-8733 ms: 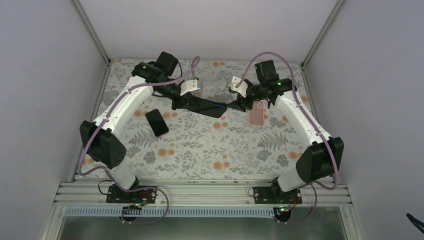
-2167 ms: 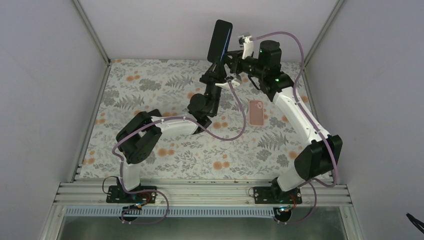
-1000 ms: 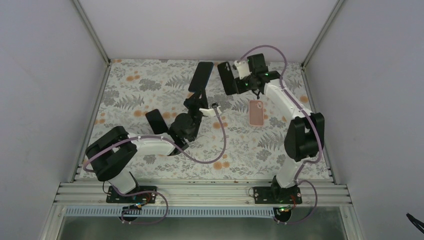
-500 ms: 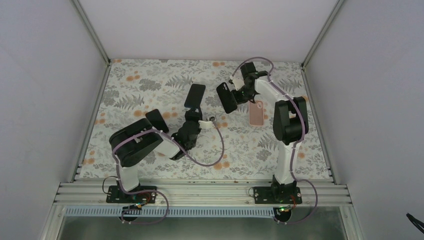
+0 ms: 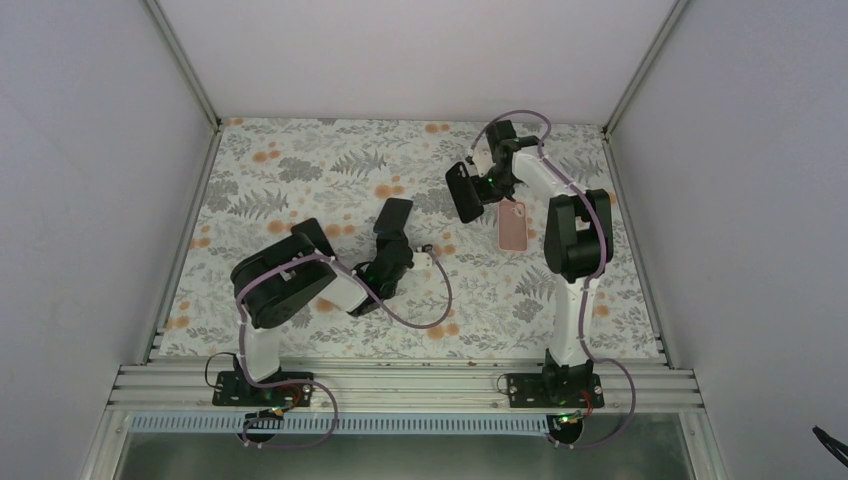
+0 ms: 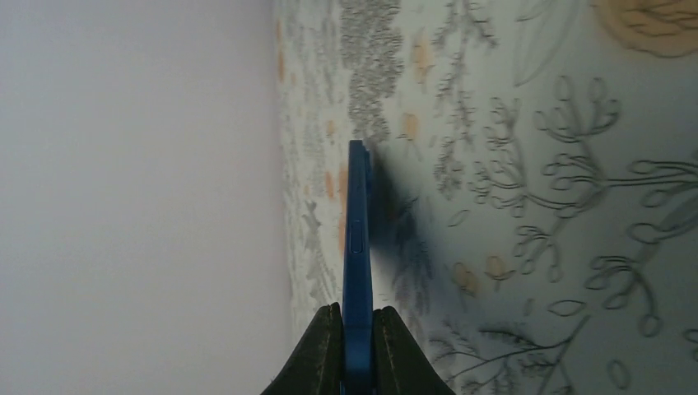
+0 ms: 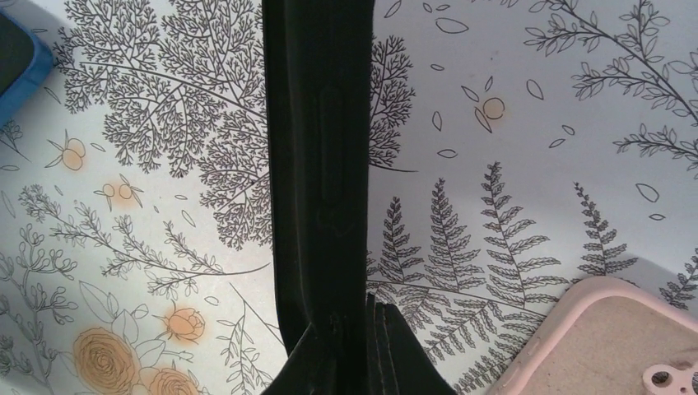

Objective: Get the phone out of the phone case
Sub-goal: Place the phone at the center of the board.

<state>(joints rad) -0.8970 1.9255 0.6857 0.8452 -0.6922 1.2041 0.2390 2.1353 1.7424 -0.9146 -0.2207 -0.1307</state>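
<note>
Top external view: left arm (image 5: 290,280) is folded low over the floral surface (image 5: 300,160), its jaws clamped on the lower end of the blue phone (image 5: 393,216), which tilts upward near the middle of the surface. Right arm (image 5: 575,235) is doubled back toward the far right, its jaws closed on the black phone case (image 5: 463,192), held up well apart from the blue phone, so the two are separate. Pink case (image 5: 513,226) lies flat on the surface just right of the black phone case, gripped by nothing. A second dark phone (image 5: 312,233) lies flat at the left, partly hidden behind the left arm. Left wrist view: blue phone edge-on, a thin blue side with one side button, pinched at its near end between both jaws, with floral surface on its right and white wall on its left. Right wrist view: black phone case edge-on, running up from the jaws, moulded button bumps along its side, the jaws tight on its near end. The pink case's corner shows at lower right and a blue phone corner at upper left. The black phone case looks empty, though edge-on that is hard to confirm
</note>
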